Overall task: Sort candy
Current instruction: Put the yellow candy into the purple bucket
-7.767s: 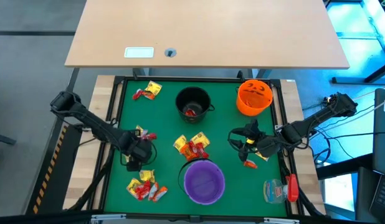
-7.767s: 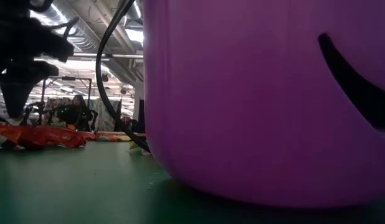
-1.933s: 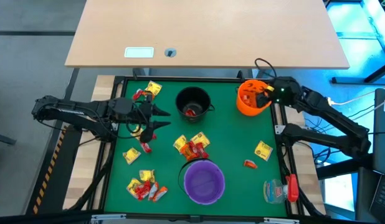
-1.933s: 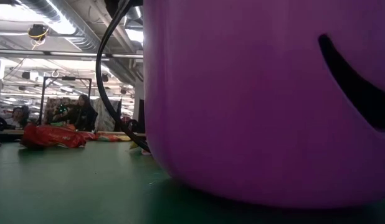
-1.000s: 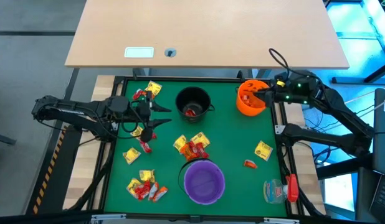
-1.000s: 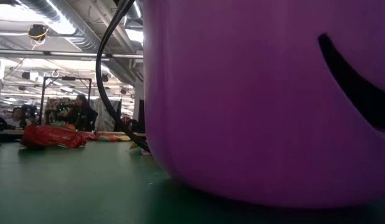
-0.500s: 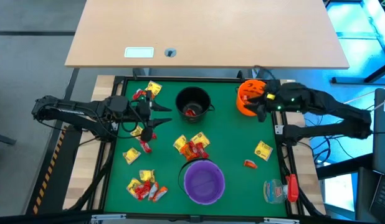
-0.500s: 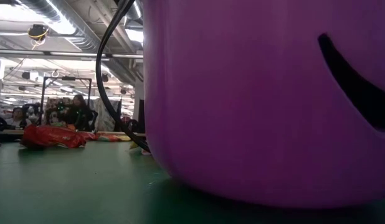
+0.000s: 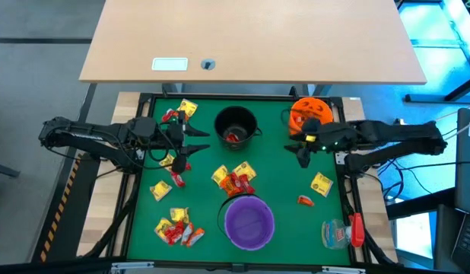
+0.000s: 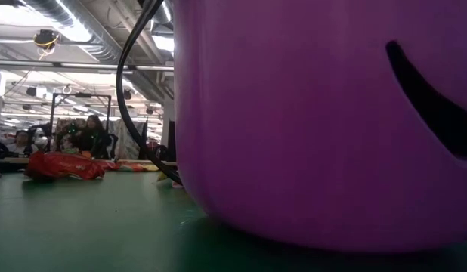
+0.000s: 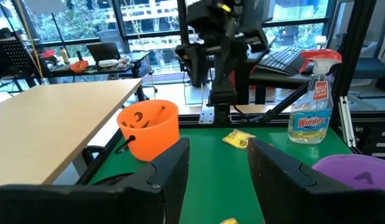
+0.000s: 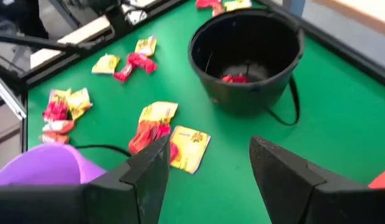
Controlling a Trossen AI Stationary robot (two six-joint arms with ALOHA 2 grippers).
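Candy in yellow, red and orange wrappers lies flat on the green mat in loose groups: a middle pile, a near-left pile, a far-left pair, and two pieces at the right. One red piece lies in the black bowl. My left gripper hovers open, left of the black bowl, with nothing between its fingers. My right gripper hangs open over bare mat, just near of the orange bowl, also with nothing between its fingers.
The purple bowl stands at the near middle and fills most of the low view. A clear spray bottle with a red part stands at the near right corner. A black frame edges the mat. Bare mat lies between the bowls.
My right gripper has swung away from above the orange bowl toward the table's near edge and left. It has rolled and sunk a little, and stays open. The candy and the bowls have not moved.
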